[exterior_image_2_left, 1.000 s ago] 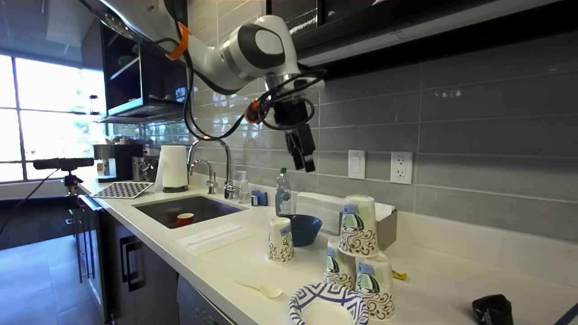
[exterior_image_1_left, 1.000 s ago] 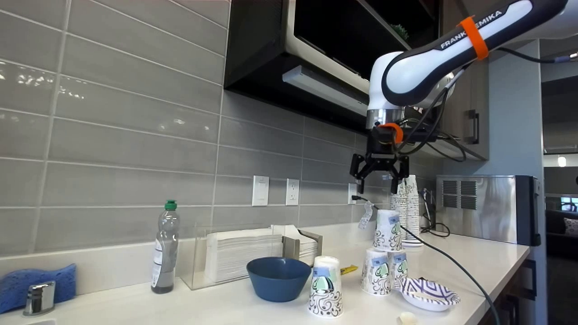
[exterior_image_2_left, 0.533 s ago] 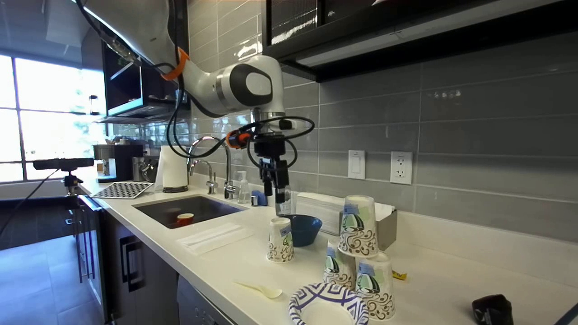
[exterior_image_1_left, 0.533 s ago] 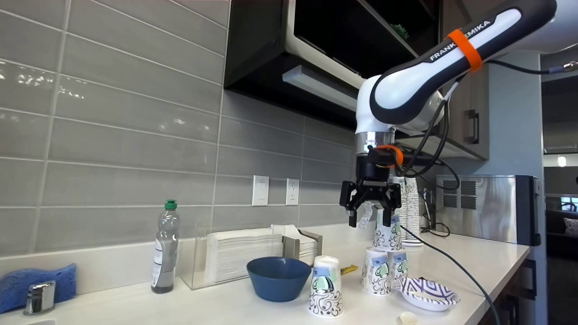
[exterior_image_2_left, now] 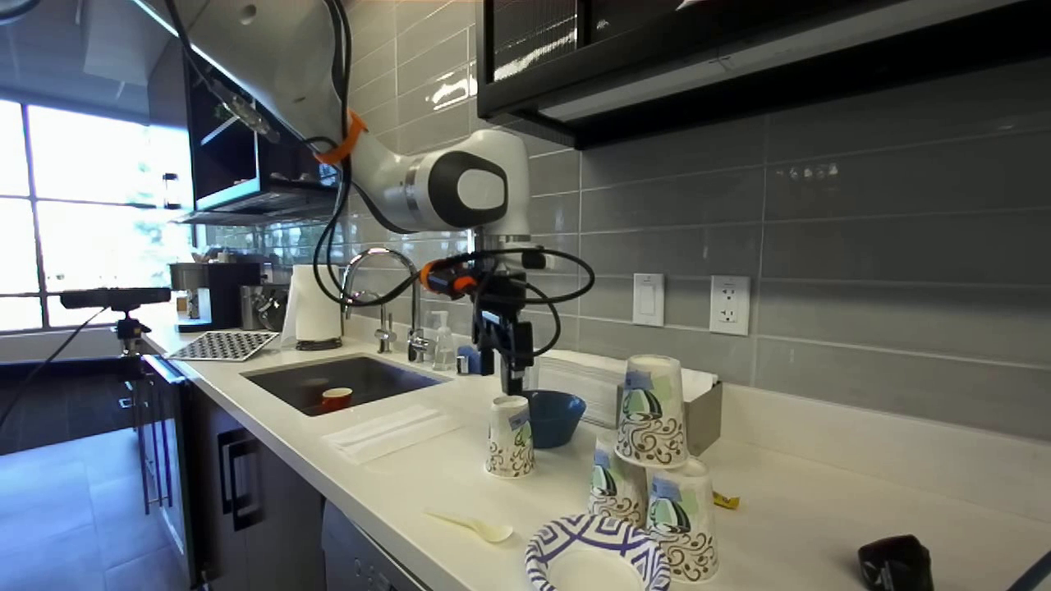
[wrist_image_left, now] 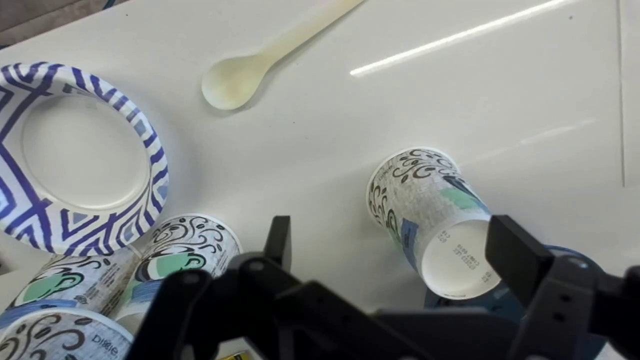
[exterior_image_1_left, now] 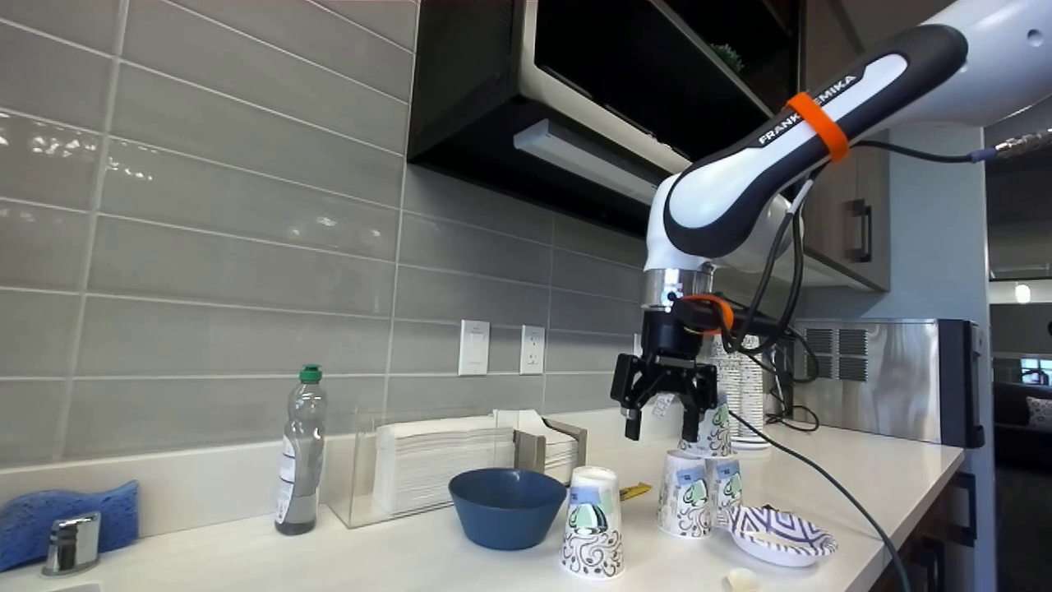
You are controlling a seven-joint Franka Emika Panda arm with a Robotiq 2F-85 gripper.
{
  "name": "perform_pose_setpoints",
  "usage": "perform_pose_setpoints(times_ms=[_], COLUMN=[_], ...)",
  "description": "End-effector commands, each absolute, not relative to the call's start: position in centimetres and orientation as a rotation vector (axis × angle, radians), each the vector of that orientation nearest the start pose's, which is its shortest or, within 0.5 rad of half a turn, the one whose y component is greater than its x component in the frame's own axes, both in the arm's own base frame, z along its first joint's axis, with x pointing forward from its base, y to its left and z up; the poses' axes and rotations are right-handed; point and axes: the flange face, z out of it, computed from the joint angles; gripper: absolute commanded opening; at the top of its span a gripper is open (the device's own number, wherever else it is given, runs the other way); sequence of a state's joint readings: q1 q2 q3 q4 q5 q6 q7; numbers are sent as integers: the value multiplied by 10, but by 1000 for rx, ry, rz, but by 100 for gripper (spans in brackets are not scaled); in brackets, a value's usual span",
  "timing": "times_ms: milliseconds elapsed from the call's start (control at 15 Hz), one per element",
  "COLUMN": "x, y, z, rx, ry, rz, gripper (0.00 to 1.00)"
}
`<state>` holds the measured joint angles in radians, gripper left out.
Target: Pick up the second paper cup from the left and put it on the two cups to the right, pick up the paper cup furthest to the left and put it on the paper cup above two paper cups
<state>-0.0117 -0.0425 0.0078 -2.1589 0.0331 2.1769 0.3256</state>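
Your black two-fingered gripper (exterior_image_1_left: 662, 426) is released, its fingers spread wide with nothing held between them, as the wrist view and an exterior view make plain. In an exterior view the fingertips (exterior_image_2_left: 513, 379) line up nearly one behind the other, so you can hardly read that spread there.

The task's leftmost cup, a small tapered white paper cup with dark swirls and blue-green print (exterior_image_1_left: 592, 526), stands alone and upside down on the glossy white counter (exterior_image_1_left: 427, 563), lower than the gripper and apart from it. Only your wrist view shows the lettering on its upturned base, partly covered by the finger at the right of that view. A round dark-blue bowl (exterior_image_1_left: 505, 514) stands just beside this cup; from the wrist you get only part of it.

A white paper cup of the same print (exterior_image_2_left: 614, 484) and its twin (exterior_image_2_left: 683, 525) stand upside down next to each other, and a third such cup (exterior_image_2_left: 651, 410) rests upside down across both. You see that upper one whole in an exterior view, while in an exterior view (exterior_image_1_left: 717, 433) the gripper covers some of it, and the wrist view cuts it off at a lower corner.

The low white dish with a purple-blue zigzag pattern (wrist_image_left: 85, 150) lies just beside the pair. Your wrist view crops the handle of the pale cream spoon (wrist_image_left: 237, 82); an exterior view (exterior_image_2_left: 472, 525) gives you its full length.
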Motion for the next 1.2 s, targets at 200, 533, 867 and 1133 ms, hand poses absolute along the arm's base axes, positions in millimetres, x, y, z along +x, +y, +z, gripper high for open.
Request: perform_pose_setpoints(times_ms=[200,533,867,1133], x=[550,562,571,576], y=[0,-1,-3,-6], z=[402,392,385,382], rx=[-3040,-3029,-3027,-3018], ry=[520,535,551,560], rz=[-115,-147,-157,-157], gripper=[100,100,100,100])
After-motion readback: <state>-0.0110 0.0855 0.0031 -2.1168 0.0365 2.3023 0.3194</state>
